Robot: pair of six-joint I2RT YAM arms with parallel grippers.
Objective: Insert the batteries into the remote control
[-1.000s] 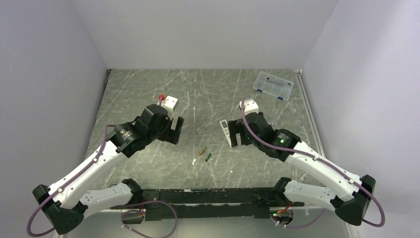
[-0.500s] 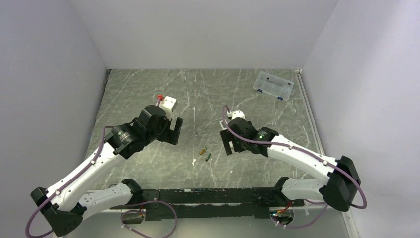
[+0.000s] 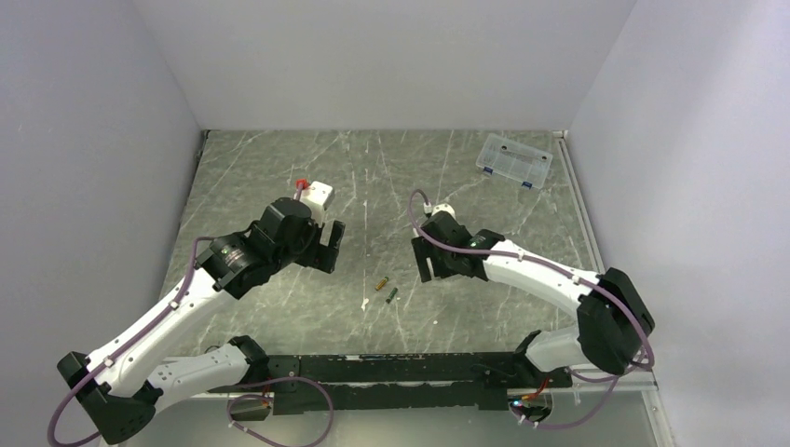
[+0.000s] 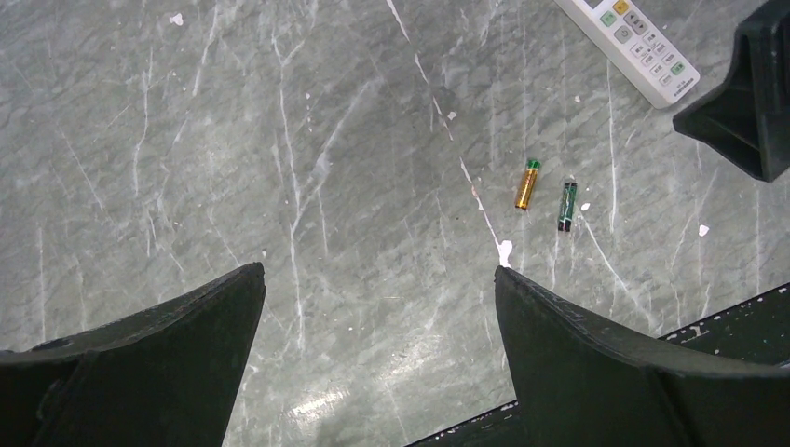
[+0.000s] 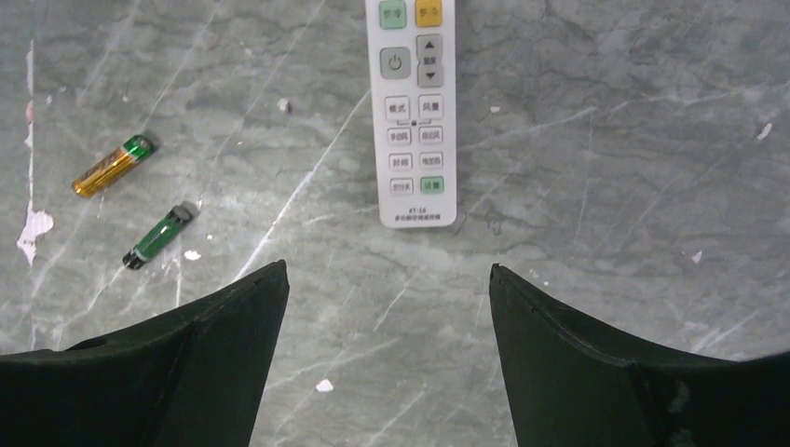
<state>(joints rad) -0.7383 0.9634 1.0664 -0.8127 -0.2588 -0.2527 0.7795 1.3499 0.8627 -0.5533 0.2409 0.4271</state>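
Table (image 3: 391, 168): grey marbled stone lay under both of your tools, and everything below rested on it.
Left tool (image 4: 377, 275): you had it wide open with nothing between the fingers, hanging over bare table.
Right tool (image 5: 387, 270): its fingers also stood well apart and gripped nothing. It hung low over the table, and one of its black fingers (image 4: 745, 102) showed at the right edge of the left wrist view.
Clear compartment box (image 3: 513, 158): it sat at the far right of the table, well apart from both tools and beyond the right one.
Remote control (image 5: 412, 112): it lay flat, buttons up, straight ahead of your right tool's gap. Its long side ran along the tool's reach and its near end lay just past the fingertips. From your left tool it lay far ahead and to the right (image 4: 629, 42).
Gold battery (image 5: 114, 166): it lay ahead and to the left of your right tool, clear of the remote control. It was ahead and to the right of your left tool's gap (image 4: 527, 183).
Green battery (image 5: 158, 237): it lay just beside the gold battery without touching it, a little nearer your right tool.
White sliver (image 4: 504, 251): it lay just off the tip of your left tool's right finger, near both batteries.
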